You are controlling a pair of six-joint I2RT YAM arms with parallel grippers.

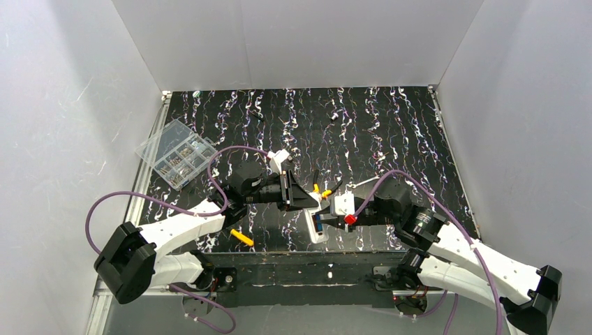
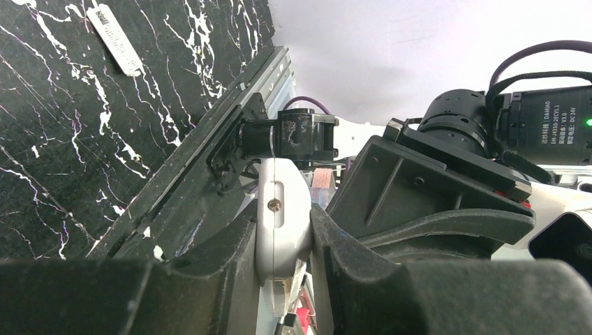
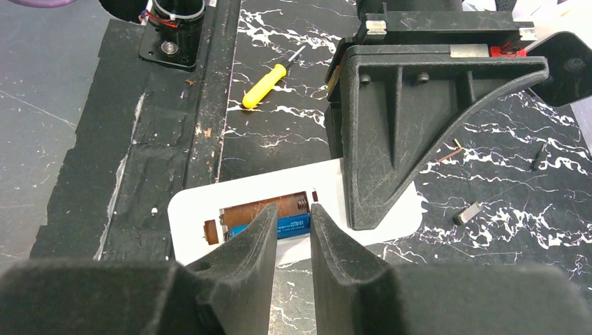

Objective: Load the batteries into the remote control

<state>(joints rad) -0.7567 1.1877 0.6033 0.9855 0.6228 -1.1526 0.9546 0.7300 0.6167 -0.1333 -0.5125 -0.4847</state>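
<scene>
The remote control (image 2: pixel 283 209) is clamped in the left gripper (image 2: pixel 283 237) at the counter's (image 1: pixel 391 125) near edge. The right gripper (image 3: pixel 293 209), narrowly parted, is poised over a recessed battery (image 3: pixel 293 225).

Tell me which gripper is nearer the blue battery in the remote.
Right. The right gripper hangs directly over the battery, with a fingertip on either side of it. The left gripper is clamped on one end of the remote control, off to the battery's side.

white remote control (image 3: pixel 192 202), blue battery (image 3: pixel 293 225)
</scene>
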